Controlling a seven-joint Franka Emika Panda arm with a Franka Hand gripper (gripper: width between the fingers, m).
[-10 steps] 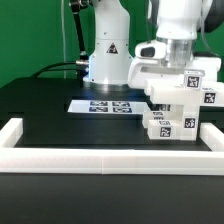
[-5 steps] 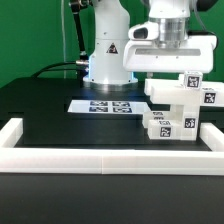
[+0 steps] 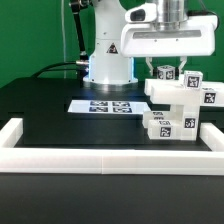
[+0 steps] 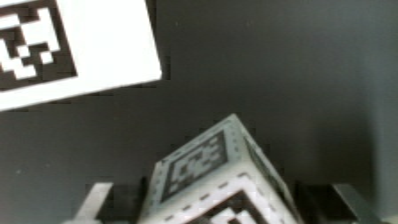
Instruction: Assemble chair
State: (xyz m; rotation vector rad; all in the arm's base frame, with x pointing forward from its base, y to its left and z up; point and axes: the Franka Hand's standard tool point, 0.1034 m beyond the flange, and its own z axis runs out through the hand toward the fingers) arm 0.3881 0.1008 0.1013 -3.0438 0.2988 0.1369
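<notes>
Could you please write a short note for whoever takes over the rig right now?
Gripper: partly closed, holding a small tagged part, hovering over the table just behind the chair.
Chair: white tagged parts stacked in one block at the exterior view's right of the table, beside the marker board. In the wrist view the held part's tagged corner sits between the jaws, gripped by both.
Done: several parts look joined.
Left: it does not yet look like a finished chair; which parts are missing cannot be told.

Exterior cam sits low across the table [image 3: 50, 110] from the arm base [image 3: 105, 60], mid-range, facing it; wrist cam close, pointing down; both share the held part and marker board.
</notes>
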